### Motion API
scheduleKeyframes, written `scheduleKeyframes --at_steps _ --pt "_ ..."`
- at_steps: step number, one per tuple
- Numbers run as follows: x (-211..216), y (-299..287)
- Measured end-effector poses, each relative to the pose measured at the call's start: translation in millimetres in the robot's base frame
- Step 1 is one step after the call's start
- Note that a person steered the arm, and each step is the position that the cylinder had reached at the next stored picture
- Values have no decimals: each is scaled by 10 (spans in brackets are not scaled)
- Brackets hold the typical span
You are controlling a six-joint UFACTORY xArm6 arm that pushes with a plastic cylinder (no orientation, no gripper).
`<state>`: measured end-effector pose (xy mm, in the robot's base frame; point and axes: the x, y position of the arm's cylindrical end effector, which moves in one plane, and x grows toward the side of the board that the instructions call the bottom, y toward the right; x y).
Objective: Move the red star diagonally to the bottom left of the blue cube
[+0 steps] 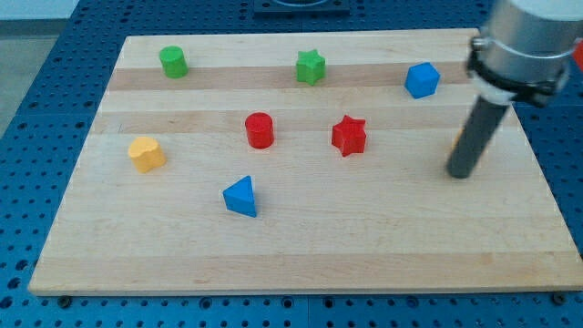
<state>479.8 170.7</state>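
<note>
The red star (349,136) lies on the wooden board (301,246) right of centre. The blue cube (422,79) sits up and to the right of it, near the board's top edge. My tip (459,173) rests on the board at the view's right, well right of the red star and a little lower, and below the blue cube. It touches neither block. A small orange block (459,139) shows only as a sliver behind the rod.
A red cylinder (260,129) stands left of the red star. A green star (311,66) and a green cylinder (173,62) lie near the top edge. A yellow block (146,153) sits at the left, a blue triangular block (241,197) below centre.
</note>
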Motion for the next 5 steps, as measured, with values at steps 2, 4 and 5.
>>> scheduleKeyframes --at_steps 2,4,5 --pt "-48 -1240" --pt "-493 -877" --pt "-497 -191"
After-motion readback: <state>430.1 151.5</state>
